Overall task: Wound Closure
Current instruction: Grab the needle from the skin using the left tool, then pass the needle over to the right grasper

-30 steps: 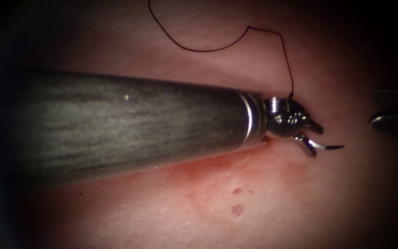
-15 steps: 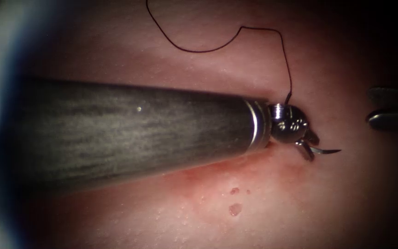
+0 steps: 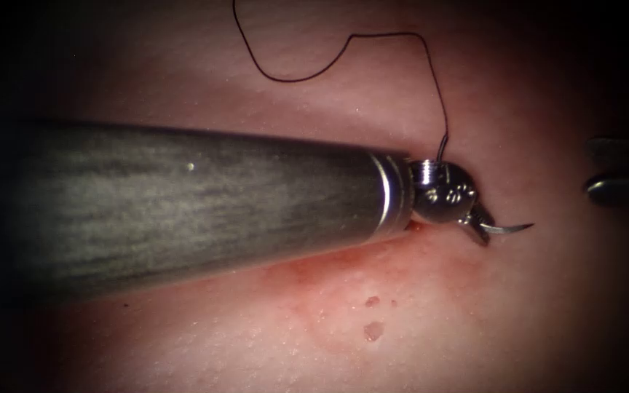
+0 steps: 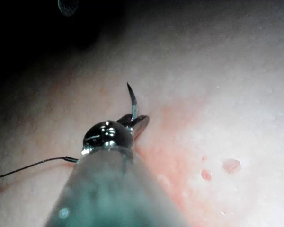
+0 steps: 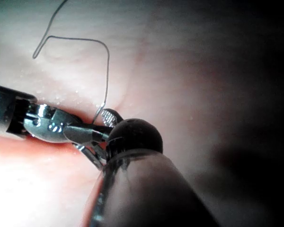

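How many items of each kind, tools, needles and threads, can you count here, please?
Tools: 2, the left tool shut on the needle, and the right tool at the picture's right edge.
Needles: 1, the needle, clear of the tissue.
Threads: 1, the thread.
Total: 4.

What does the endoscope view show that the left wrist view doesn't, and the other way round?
Endoscope view adds the right tool's second finger, the fingers apart and empty, and the thread in a loop. Left wrist view adds the thread trailing off beside the shaft. Both share the left tool gripping the needle behind its point, the point clear of the tissue, and red fluid.
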`<state>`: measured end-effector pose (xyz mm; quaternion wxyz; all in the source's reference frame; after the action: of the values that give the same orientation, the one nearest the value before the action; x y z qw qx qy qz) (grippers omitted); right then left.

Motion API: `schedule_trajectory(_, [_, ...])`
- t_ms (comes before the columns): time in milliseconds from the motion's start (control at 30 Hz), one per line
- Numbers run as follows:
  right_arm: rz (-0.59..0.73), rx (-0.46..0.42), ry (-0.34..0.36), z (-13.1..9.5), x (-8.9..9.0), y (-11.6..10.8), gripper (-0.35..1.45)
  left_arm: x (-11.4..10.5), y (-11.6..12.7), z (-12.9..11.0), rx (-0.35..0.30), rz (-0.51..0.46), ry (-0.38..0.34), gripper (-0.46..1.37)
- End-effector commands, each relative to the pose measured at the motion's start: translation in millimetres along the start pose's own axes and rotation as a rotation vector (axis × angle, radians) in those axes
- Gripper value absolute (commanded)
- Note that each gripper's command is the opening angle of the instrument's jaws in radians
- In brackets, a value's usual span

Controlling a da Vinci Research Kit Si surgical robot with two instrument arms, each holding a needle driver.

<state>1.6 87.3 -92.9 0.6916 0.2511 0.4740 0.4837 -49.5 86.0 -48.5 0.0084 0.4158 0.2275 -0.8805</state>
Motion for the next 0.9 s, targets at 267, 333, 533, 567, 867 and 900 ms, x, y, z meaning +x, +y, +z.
schedule_trajectory(267, [0.002, -0.001, 0.015, 0.5, 0.1, 0.0, 1.03, -1.7, 0.9, -2.8, 0.038, 0.075, 0.120, -0.35])
schedule_trajectory(333, [0.003, -0.003, 0.019, 0.6, 0.1, 0.0, 1.02, -2.0, 0.9, -3.5, 0.048, 0.101, 0.148, -0.35])
schedule_trajectory(533, [0.011, -0.009, 0.033, 1.4, 0.2, -0.2, 1.00, -2.7, 1.1, -5.8, 0.095, 0.194, 0.259, -0.35])
schedule_trajectory(567, [0.018, -0.012, 0.040, 1.6, 0.2, -0.3, 1.00, -2.8, 1.2, -6.5, 0.103, 0.221, 0.286, -0.35])
schedule_trajectory(867, [0.069, -0.020, 0.069, 3.2, 0.5, -0.5, 0.93, -3.3, 3.0, -10.3, 0.092, 0.356, 0.433, -0.35])
schedule_trajectory(900, [0.075, -0.011, 0.078, 3.7, 0.4, -0.5, 0.92, -3.6, 3.5, -10.8, 0.085, 0.382, 0.455, -0.35])
